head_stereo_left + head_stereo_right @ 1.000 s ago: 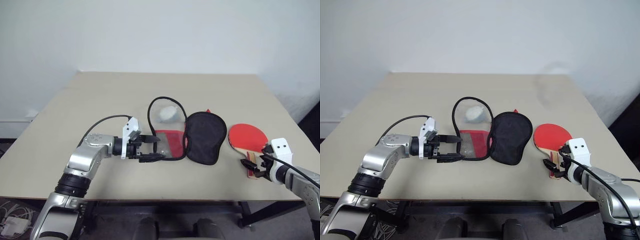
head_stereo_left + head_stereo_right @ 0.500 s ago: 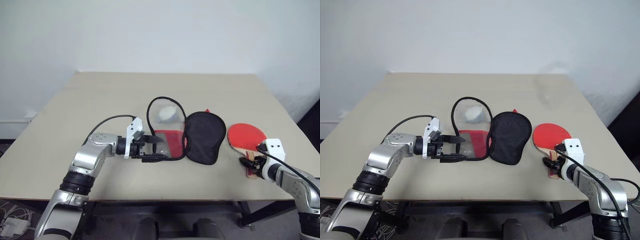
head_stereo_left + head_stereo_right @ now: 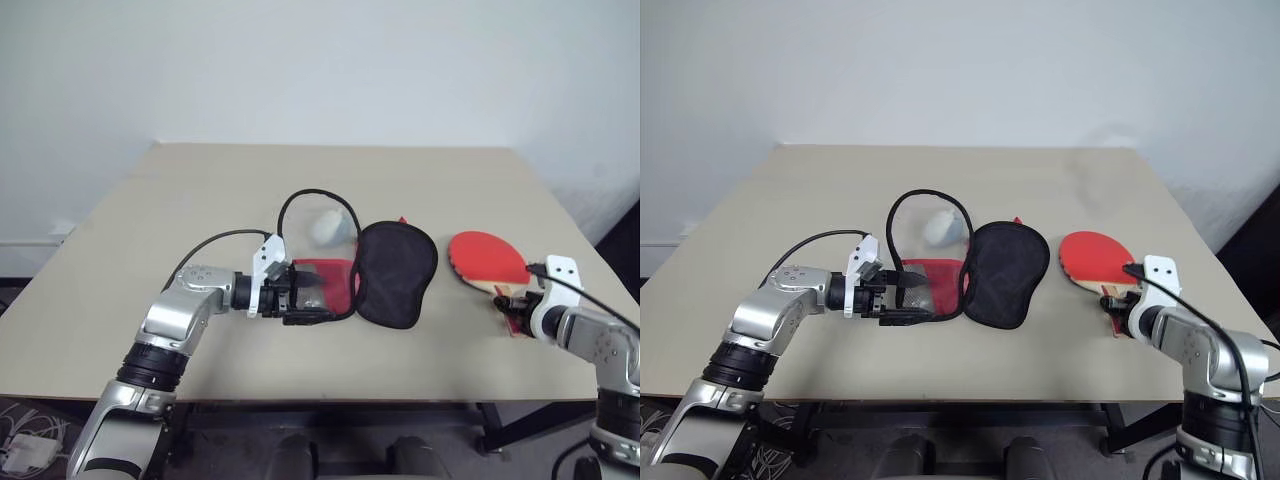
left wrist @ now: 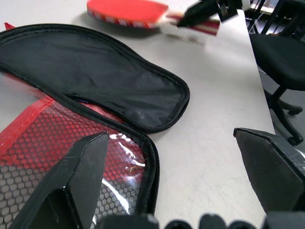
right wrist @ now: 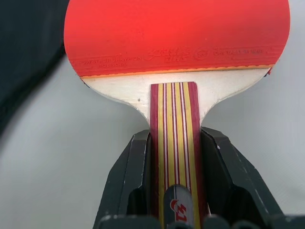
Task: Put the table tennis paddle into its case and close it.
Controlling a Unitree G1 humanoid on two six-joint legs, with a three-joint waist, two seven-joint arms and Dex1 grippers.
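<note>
A: Where did things stand at that moment?

B: The table tennis paddle [image 3: 488, 259] lay on the desk [image 3: 200, 200], well to the right of the case [image 3: 360, 270]. The right gripper [image 5: 175, 191] had its fingers [image 5: 131, 181] closed on the striped handle, one on each side, as the right wrist view showed plainly. The case lay unzipped in the middle, black half beside the red mesh half.

A: And the left side?

B: The left gripper [image 3: 305, 302] sat at the case's near edge with its fingers [image 4: 78, 167] spread wide, holding nothing. The red mesh flap lay between them in the left wrist view.

A: What could have gone wrong from there?

B: I judged the grip the main worry. The fingers held only the handle, so the heavy blade might have swung or twisted loose once lifted. Also, with the left fingers not pinching the flap, the soft case could have slid or folded shut when the blade was pushed against it.

A: How did it differ from a second earlier?

B: The right fingers had stood apart around the handle; now they had closed on it, and the right hand had turned and moved up the desk with the paddle. The clear flap of the case stood more upright than before, its black loop pulled nearer the left gripper, whose fingers were as wide as before.
</note>
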